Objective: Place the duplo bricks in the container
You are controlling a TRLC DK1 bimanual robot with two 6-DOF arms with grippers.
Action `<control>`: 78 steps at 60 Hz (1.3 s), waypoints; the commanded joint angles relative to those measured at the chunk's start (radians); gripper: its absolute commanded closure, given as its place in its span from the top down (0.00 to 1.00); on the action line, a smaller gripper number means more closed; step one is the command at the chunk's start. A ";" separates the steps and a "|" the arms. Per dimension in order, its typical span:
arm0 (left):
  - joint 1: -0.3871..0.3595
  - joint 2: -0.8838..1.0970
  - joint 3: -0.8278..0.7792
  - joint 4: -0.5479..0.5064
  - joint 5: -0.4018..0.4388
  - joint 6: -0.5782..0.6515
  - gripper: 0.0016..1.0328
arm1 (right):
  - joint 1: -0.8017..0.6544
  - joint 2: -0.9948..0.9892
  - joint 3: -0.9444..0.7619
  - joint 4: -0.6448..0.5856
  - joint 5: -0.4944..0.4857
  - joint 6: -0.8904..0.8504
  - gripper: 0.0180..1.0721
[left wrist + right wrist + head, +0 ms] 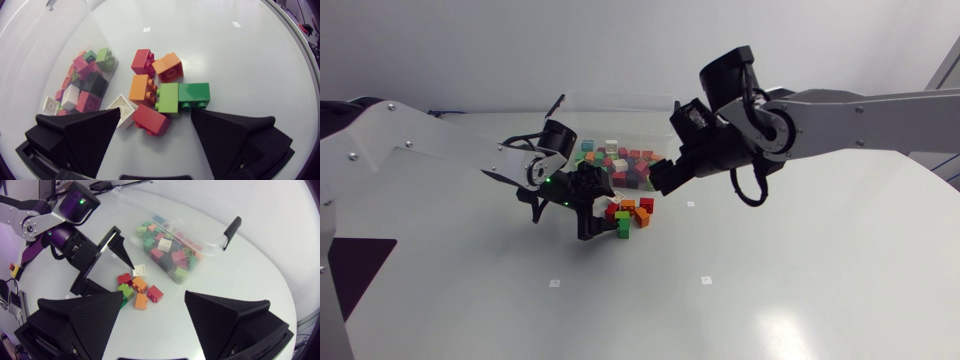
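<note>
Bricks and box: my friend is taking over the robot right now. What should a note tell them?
Left gripper: open, empty, just above the loose bricks on the table.
Right gripper: open, empty, held higher up, with the pile and the box ahead of it.
Done: the clear box already holds many bricks.
Left: seven loose bricks beside the box, red, orange, green and white, need to go in.

Silver-grey arms, black joints
The left arm (410, 140) bears screws (352, 155) and a green light (549, 181); the right arm (860, 112) carries a looped black cable (748, 192).
</note>
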 commanded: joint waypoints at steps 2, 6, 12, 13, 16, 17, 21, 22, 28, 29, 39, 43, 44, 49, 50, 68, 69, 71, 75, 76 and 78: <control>-0.007 0.048 0.038 -0.038 0.008 0.061 0.95 | 0.027 0.050 -0.040 0.029 0.003 -0.010 0.84; -0.007 0.059 0.049 -0.058 0.008 0.075 0.95 | 0.032 0.083 -0.045 0.043 0.004 -0.002 0.84; -0.009 0.063 0.052 -0.085 0.008 0.098 0.94 | 0.039 0.143 -0.033 0.049 0.032 0.004 0.84; -0.009 0.063 0.055 -0.091 0.008 0.100 0.94 | 0.039 0.154 -0.028 0.049 0.035 0.006 0.84; -0.009 0.063 0.058 -0.117 0.008 0.113 0.93 | 0.039 0.186 -0.013 0.048 0.036 0.010 0.84; -0.009 0.062 0.060 -0.129 0.008 0.123 0.93 | 0.039 0.201 -0.004 0.044 0.039 0.012 0.84; -0.009 0.057 0.060 -0.155 0.008 0.138 0.93 | 0.039 0.246 0.019 0.038 0.042 0.012 0.84; -0.009 0.057 0.060 -0.161 0.008 0.141 0.93 | 0.038 0.254 0.024 0.038 0.042 0.012 0.84; -0.005 0.052 0.064 -0.213 0.008 0.162 0.87 | 0.030 0.304 0.062 0.037 0.044 0.009 0.84; -0.005 0.049 0.063 -0.218 0.008 0.164 0.87 | 0.029 0.310 0.070 0.037 0.044 0.009 0.84; -0.010 0.017 0.043 -0.267 0.008 0.175 0.82 | 0.025 0.373 0.145 0.020 0.049 0.003 0.84; -0.018 0.011 0.040 -0.287 0.008 0.175 0.80 | 0.027 0.396 0.168 0.008 0.049 -0.001 0.84; -0.018 0.011 0.040 -0.290 0.008 0.175 0.80 | 0.029 0.401 0.173 0.005 0.049 -0.001 0.84; -0.022 0.005 0.034 -0.308 0.014 0.175 0.79 | 0.029 0.427 0.191 0.002 0.049 -0.004 0.81; -0.022 0.005 0.030 -0.310 0.014 0.175 0.79 | 0.030 0.430 0.191 0.000 0.049 -0.005 0.79; -0.025 -0.030 -0.016 -0.328 0.023 0.172 0.75 | 0.041 0.444 0.200 -0.021 0.050 -0.010 0.65; -0.025 -0.032 -0.019 -0.331 0.025 0.170 0.74 | 0.042 0.444 0.202 -0.023 0.050 -0.010 0.64; -0.029 -0.035 -0.023 -0.331 0.028 0.169 0.74 | 0.044 0.444 0.202 -0.023 0.050 -0.011 0.62; -0.029 -0.041 -0.034 -0.331 0.034 0.167 0.74 | 0.045 0.450 0.210 -0.026 0.052 -0.013 0.59; -0.029 -0.043 -0.034 -0.331 0.034 0.165 0.74 | 0.045 0.451 0.213 -0.031 0.050 -0.016 0.59; -0.029 -0.044 -0.036 -0.335 0.034 0.162 0.72 | 0.045 0.458 0.222 -0.043 0.050 -0.020 0.59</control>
